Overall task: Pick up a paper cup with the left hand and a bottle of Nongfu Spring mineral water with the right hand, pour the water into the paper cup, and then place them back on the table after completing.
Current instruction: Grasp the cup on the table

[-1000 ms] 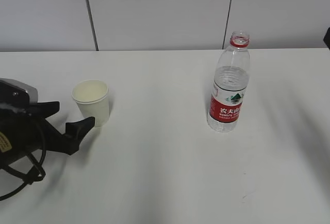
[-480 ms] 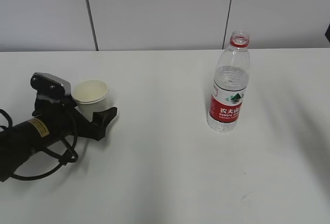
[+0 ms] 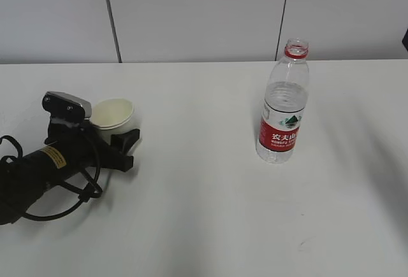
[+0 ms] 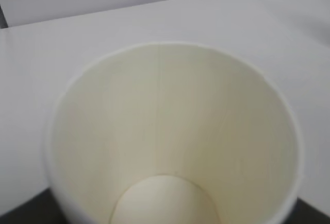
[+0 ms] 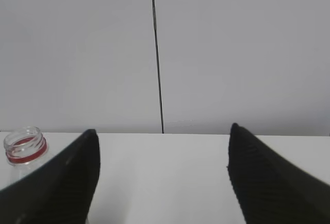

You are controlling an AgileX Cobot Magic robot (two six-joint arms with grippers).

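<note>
**White paper cup bracketed, nothing lifted**

Left hand (image 3: 113, 142) fingers straddle the paper cup (image 3: 113, 119); grip contact unclear. Bottle (image 3: 283, 104) stands uncapped, well right of cup. Right hand (image 5: 162, 175) fingers wide, empty, bottle neck beside them. Lift, pour, return all pending.

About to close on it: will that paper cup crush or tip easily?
Probably both. The paper cup looks thin-walled and empty, so likely light and easily squashed. Its base is narrower than its rim, so a sideways nudge from the left pincer could tip it.
</note>
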